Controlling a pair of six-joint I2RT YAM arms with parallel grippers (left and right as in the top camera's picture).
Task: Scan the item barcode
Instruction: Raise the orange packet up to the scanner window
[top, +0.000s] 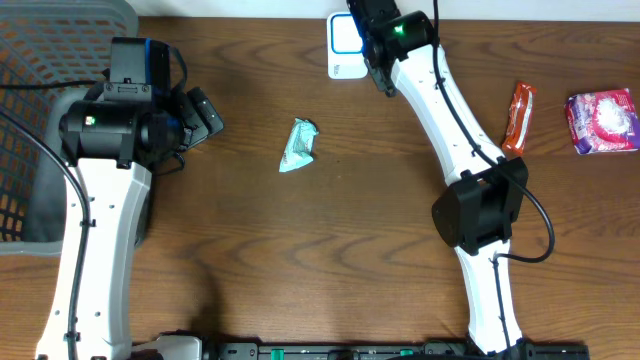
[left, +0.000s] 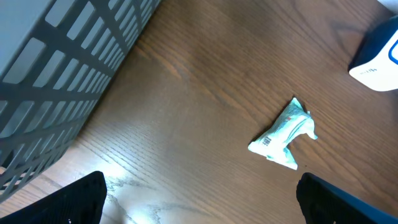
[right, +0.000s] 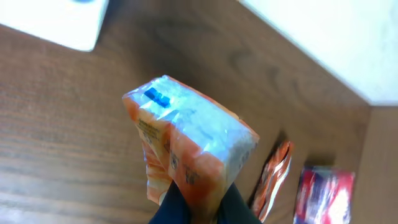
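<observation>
Up by the scanner (top: 341, 45), the right gripper (right: 196, 202) pinches an orange packet (right: 186, 143) tight, the scan seemingly underway, not finished, while the left gripper (top: 203, 115) gapes empty.

Table (top: 300, 260): dark brown wood, grain running left to right in overhead view. Grey lattice basket (top: 40, 60) at left end, cut off by edge of view. Crumpled teal packet (top: 299, 146) alone near middle, barcode showing on top, well apart from other things. White box (top: 340, 45) with blue panel at far edge, partly hidden. Orange wrapper (top: 518, 117) lying lengthwise toward right end. Red-and-purple packet (top: 603, 121) near it, closer to right edge, not touching.
</observation>
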